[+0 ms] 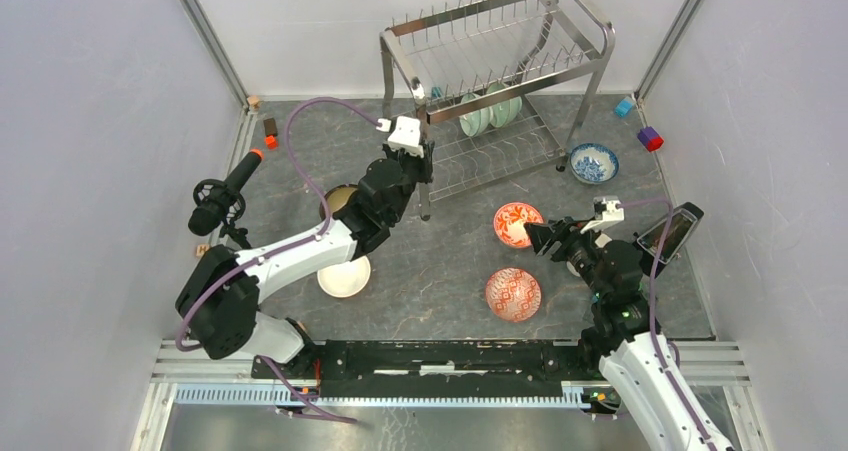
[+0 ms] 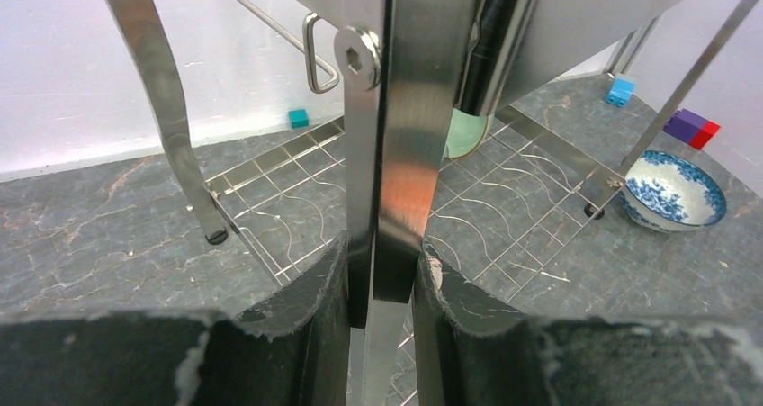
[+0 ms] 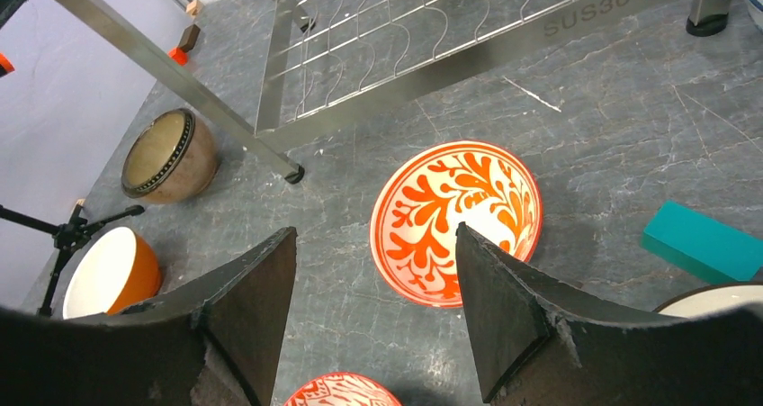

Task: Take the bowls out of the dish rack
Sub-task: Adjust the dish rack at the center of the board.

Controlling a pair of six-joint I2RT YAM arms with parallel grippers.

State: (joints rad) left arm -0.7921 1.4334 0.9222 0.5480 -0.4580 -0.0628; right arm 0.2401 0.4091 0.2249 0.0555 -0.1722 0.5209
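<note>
The steel dish rack (image 1: 500,31) stands at the back. Two pale green bowls (image 1: 490,114) lean upright in its lower tier, one showing in the left wrist view (image 2: 466,134). My left gripper (image 1: 425,166) is shut on the rack's front-left upright post (image 2: 405,154), its pads pressed to both sides. My right gripper (image 3: 376,289) hangs open just over a red-orange patterned bowl (image 3: 450,208). On the table sit a second red-orange bowl (image 1: 513,294), a blue-and-white bowl (image 1: 593,163), a brown bowl (image 1: 340,203) and a white bowl (image 1: 344,277).
A black microphone on a small tripod (image 1: 222,196) stands at the left. Toy blocks lie at the back right, blue (image 1: 624,106) and purple-red (image 1: 650,138), and a brown-and-orange one at the back left (image 1: 269,131). A teal block (image 3: 702,241) lies right of the right gripper.
</note>
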